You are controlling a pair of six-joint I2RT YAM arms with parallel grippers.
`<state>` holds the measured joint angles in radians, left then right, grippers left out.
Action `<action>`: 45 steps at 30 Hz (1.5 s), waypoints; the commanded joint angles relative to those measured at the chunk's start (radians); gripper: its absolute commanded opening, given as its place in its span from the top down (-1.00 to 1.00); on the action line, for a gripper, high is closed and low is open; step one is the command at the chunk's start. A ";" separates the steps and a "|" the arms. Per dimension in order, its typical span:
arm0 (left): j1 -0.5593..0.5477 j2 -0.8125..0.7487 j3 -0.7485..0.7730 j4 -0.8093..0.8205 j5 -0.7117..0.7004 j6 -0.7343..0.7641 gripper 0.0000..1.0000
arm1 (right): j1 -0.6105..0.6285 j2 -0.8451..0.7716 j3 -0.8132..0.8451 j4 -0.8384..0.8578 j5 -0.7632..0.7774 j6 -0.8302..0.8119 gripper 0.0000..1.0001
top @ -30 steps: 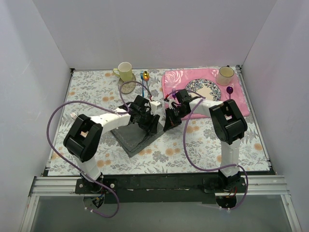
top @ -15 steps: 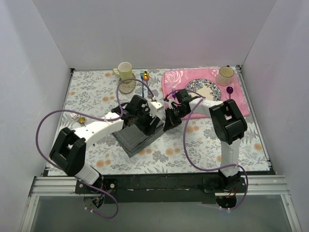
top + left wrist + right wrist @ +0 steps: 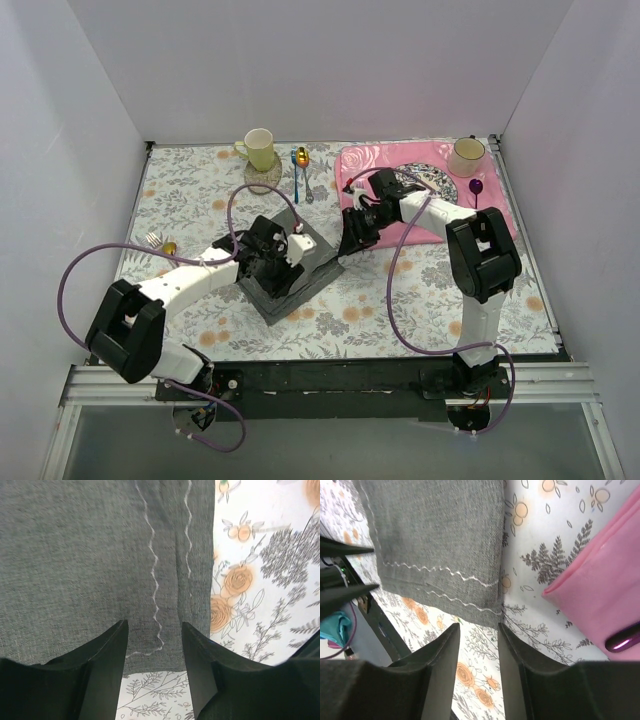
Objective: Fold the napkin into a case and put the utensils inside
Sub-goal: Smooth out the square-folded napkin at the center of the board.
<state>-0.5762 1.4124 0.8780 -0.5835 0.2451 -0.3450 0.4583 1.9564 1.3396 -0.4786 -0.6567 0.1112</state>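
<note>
**Top external view.** Fixed high behind the arm bases (image 3: 190, 375), it looks down and forward, far enough back to take in the whole floral surface (image 3: 190, 190).

**Left wrist view.** Very close, it is aimed down between its own dark jaws at the napkin (image 3: 90, 555) and a strip of surface beside it.

**Right wrist view.** Equally close, it faces the napkin's stitched edge and a corner of the pink mat (image 3: 600, 590).

All three views share the napkin. The dark shapes at the right wrist view's left margin are probably the left arm (image 3: 340, 595).

Placemat (image 3: 600, 575) near napkin (image 3: 435, 535), tablecloth (image 3: 530, 545) strip between
</note>
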 commanded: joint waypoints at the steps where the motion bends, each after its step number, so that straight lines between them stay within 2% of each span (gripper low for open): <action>1: -0.089 -0.078 -0.048 0.053 -0.085 0.038 0.06 | 0.002 -0.011 0.052 0.021 -0.020 0.062 0.09; 4: -0.113 -0.075 -0.065 0.079 -0.119 0.023 0.03 | 0.013 0.010 0.062 0.060 -0.009 0.096 -0.12; 14: -0.142 -0.038 -0.076 0.116 -0.179 0.043 -0.03 | 0.023 0.099 0.118 0.070 0.011 0.100 -0.08; 20: -0.168 -0.012 -0.083 0.125 -0.191 0.054 -0.04 | 0.029 0.119 0.118 0.080 -0.001 0.108 0.18; 27: -0.189 0.019 -0.096 0.126 -0.201 0.057 -0.06 | 0.029 0.125 0.112 0.078 0.002 0.105 0.69; 32: -0.191 0.025 -0.114 0.126 -0.233 0.058 -0.01 | 0.029 0.125 0.115 0.074 -0.001 0.105 0.97; 36: -0.191 0.002 -0.113 0.113 -0.233 0.058 0.08 | 0.033 0.121 0.116 0.071 -0.014 0.105 0.97; 42: -0.191 -0.026 -0.099 0.079 -0.233 0.054 0.10 | 0.040 0.110 0.115 0.069 -0.024 0.105 0.97; 45: -0.191 -0.035 -0.097 0.076 -0.233 0.054 0.25 | 0.043 0.104 0.115 0.066 -0.029 0.104 0.97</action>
<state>-0.7624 1.4334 0.7712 -0.4931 0.0250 -0.2951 0.4889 2.0781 1.4193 -0.4156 -0.6567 0.2142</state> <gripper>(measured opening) 0.412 0.036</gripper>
